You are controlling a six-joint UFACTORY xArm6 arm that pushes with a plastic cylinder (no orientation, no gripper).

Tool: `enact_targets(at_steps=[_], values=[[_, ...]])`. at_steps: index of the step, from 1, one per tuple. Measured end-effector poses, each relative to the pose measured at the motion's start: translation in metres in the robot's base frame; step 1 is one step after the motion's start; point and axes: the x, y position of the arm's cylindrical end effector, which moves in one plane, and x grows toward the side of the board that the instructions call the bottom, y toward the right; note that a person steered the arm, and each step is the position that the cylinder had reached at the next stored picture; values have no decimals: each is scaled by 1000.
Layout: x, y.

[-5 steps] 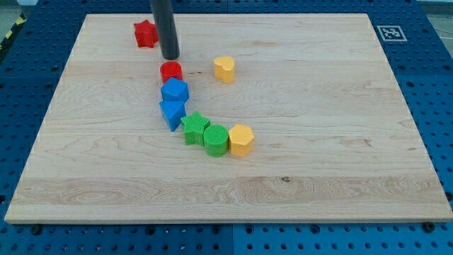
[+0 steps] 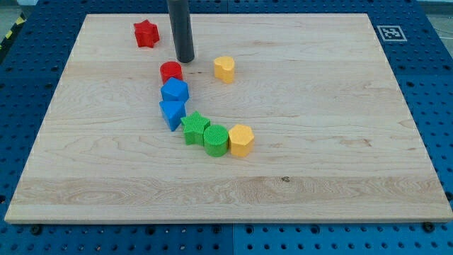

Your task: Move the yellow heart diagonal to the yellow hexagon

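The yellow heart (image 2: pixel 224 69) lies on the wooden board above the middle. The yellow hexagon (image 2: pixel 241 139) lies lower, at the right end of a curved row of blocks, touching a green cylinder (image 2: pixel 216 139). My tip (image 2: pixel 185 60) rests on the board to the left of the yellow heart, apart from it, and just above and right of a red cylinder (image 2: pixel 170 71).
The curved row runs from the red cylinder down through a blue block (image 2: pixel 175 91), a second blue block (image 2: pixel 173 112) and a green star (image 2: pixel 195 128) to the green cylinder. A red star (image 2: pixel 146 33) lies at the top left. The board's top edge (image 2: pixel 283 13) is near.
My tip has moved a little to the right, closer to the yellow heart. No block has moved.
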Motion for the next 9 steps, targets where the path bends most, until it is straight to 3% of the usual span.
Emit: enact_targets(at_steps=[4, 9], values=[[20, 4], [27, 90]])
